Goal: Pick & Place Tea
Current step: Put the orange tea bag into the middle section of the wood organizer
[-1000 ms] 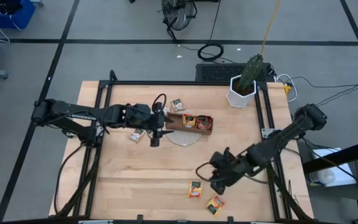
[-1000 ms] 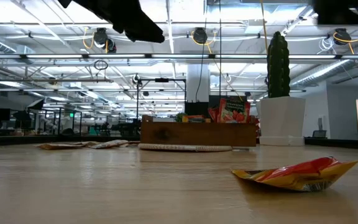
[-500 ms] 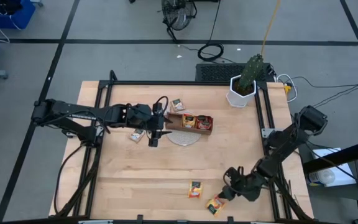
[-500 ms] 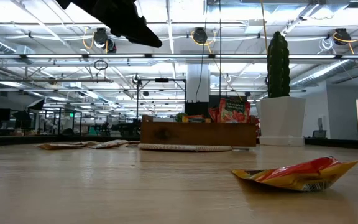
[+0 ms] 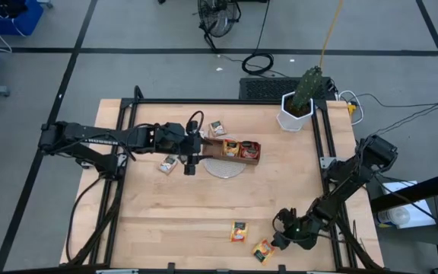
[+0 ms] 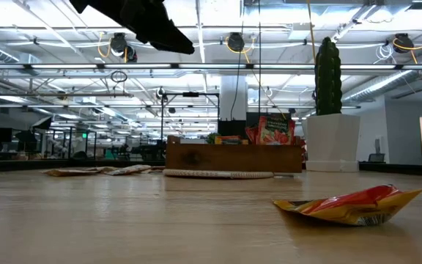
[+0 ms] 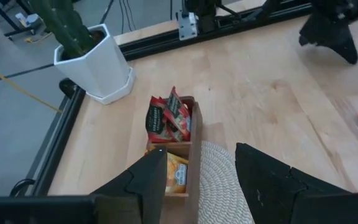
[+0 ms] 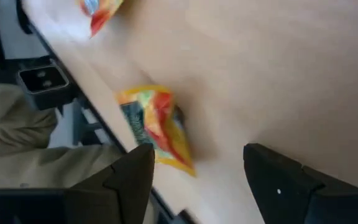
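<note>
Approach step judged: right gripper (image 5: 282, 237), jaws open, is held beside orange-yellow sachet (image 5: 263, 250); closing needed.

tray (image 5: 233, 149) mid-table, 2 sachets (image 5: 239, 231) front edge

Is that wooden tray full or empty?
Partly full: the tray holds red sachets and orange sachets; its third compartment is hidden.
</note>
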`<action>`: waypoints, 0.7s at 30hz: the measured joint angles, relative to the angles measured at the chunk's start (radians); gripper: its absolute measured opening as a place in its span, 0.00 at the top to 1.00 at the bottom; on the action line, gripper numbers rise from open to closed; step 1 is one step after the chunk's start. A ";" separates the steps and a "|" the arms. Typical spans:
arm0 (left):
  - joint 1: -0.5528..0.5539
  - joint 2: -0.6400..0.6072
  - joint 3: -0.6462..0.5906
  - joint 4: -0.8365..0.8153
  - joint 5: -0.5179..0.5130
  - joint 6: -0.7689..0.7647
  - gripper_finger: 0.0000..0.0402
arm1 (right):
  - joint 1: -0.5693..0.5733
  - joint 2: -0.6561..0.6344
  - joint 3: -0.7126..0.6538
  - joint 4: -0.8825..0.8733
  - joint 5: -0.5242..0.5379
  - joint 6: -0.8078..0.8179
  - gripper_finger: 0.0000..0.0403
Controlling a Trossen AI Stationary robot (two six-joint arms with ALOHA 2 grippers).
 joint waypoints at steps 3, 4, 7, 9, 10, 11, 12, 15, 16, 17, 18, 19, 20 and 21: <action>0.002 0.000 0.000 0.003 0.000 0.000 0.52 | -0.001 0.044 0.003 0.067 -0.030 -0.002 0.43; 0.002 0.000 0.000 0.007 0.000 0.000 0.52 | -0.001 0.056 0.003 0.095 -0.029 -0.015 0.43; 0.001 0.000 0.000 0.025 0.000 0.000 0.52 | -0.010 0.086 0.003 0.169 -0.022 -0.063 0.43; 0.001 0.000 0.000 0.033 0.000 0.001 0.52 | -0.022 0.095 0.003 0.189 -0.026 -0.080 0.43; 0.001 0.000 0.000 0.037 0.000 0.000 0.52 | -0.026 0.100 0.003 0.191 -0.026 -0.084 0.43; 0.002 0.000 0.000 0.040 0.000 0.001 0.52 | -0.029 0.105 0.003 0.191 -0.026 -0.085 0.43; 0.001 0.000 0.000 0.042 0.000 0.001 0.52 | -0.033 0.111 0.003 0.191 -0.028 -0.092 0.43; 0.000 0.000 0.000 0.043 0.000 0.000 0.52 | -0.043 0.127 0.003 0.194 -0.029 -0.115 0.43; 0.000 0.000 0.000 0.043 0.000 0.000 0.52 | -0.047 0.133 0.003 0.194 -0.031 -0.125 0.43; 0.000 0.000 0.000 0.043 0.000 0.000 0.52 | -0.049 0.137 0.003 0.194 -0.034 -0.133 0.44; 0.000 0.000 0.000 0.043 -0.001 0.000 0.52 | -0.052 0.140 0.003 0.192 -0.035 -0.143 0.45; 0.000 0.000 0.000 0.042 -0.001 0.000 0.52 | -0.055 0.143 0.003 0.191 -0.035 -0.157 0.46; 0.000 0.000 0.000 0.043 -0.001 -0.001 0.52 | -0.059 0.146 0.003 0.188 -0.036 -0.173 0.47; 0.000 0.000 0.000 0.043 -0.001 -0.001 0.52 | -0.062 0.147 0.003 0.186 -0.037 -0.185 0.48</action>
